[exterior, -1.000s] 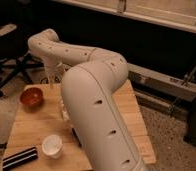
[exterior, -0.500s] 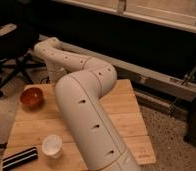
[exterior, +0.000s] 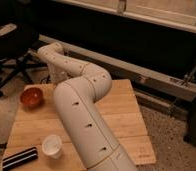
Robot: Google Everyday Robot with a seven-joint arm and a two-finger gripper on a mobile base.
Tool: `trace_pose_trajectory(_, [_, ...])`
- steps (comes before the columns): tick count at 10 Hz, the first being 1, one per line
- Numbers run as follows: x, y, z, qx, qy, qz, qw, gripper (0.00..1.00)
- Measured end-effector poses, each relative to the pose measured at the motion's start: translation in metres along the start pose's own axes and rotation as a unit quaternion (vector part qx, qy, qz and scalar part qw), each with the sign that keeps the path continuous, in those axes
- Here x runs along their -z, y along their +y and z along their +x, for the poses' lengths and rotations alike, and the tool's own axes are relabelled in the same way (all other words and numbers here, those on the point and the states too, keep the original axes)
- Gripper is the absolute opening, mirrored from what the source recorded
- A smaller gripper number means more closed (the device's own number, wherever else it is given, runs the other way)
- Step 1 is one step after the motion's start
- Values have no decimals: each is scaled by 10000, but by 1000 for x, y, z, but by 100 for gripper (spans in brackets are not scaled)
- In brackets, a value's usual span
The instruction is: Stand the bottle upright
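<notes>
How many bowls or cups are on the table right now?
2: a red bowl at the left edge, a white cup front-left. The arm may hide more, and hides the claw.

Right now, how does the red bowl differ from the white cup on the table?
The red bowl is orange-red, wide and shallow; the white cup is white, narrower and taller-sided. The red bowl sits near the table's far left edge; the white cup stands nearer the camera, beside a black striped bar. Both stand mouth up on the wood. The gripper is out of sight behind the arm.
</notes>
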State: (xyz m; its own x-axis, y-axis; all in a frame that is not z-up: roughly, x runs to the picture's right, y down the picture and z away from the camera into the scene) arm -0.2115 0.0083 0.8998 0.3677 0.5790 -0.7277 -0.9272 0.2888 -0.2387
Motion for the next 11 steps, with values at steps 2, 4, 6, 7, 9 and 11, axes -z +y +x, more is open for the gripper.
trace_pose_trajectory(2, [-8, 3, -2, 34, 119, 25, 9999, 65])
trace_pose_trajectory(4, [-17, 7, -4, 34, 206, -37, 9998, 65])
trace_pose_trajectory(6, [-28, 9, -5, 23, 315, -69, 9995, 65])
trace_pose_trajectory(7, [-34, 10, -4, 23, 403, -57, 9992, 65])
trace_pose_trajectory(9, [-44, 12, -1, 43, 581, 3, 9983, 65])
trace_pose_trajectory(11, [-49, 13, 0, 40, 678, 20, 9977, 65])
